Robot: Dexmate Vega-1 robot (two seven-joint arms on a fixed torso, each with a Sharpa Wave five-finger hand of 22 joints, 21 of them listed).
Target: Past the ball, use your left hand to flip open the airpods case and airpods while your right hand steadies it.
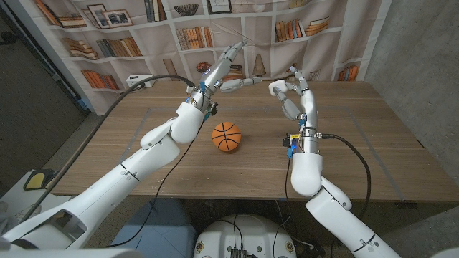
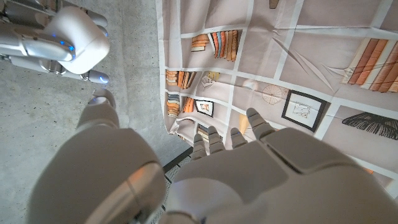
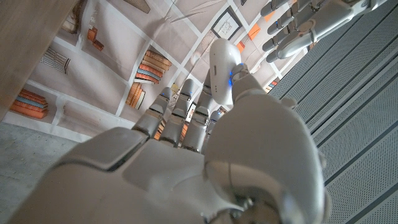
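An orange mini basketball (image 1: 226, 136) sits on the wooden table (image 1: 358, 143) near its middle. Beyond it, my right hand (image 1: 292, 97) is raised above the table and holds a white airpods case (image 1: 276, 89) between thumb and fingers. The case (image 3: 224, 61) shows a small blue light and its lid looks closed. My left hand (image 1: 224, 70) hovers just left of the case with its fingers spread and nothing in it. A small gap separates its fingertips (image 1: 252, 81) from the case. The left wrist view shows the case (image 2: 78, 37) in the right hand, beyond my own left hand (image 2: 249, 168).
A curtain printed with bookshelves (image 1: 179, 32) hangs behind the table. A white device (image 1: 140, 80) lies at the table's back left, with a black cable (image 1: 115, 97) from my left arm passing in front of it. Bare tabletop lies around the ball and to the right.
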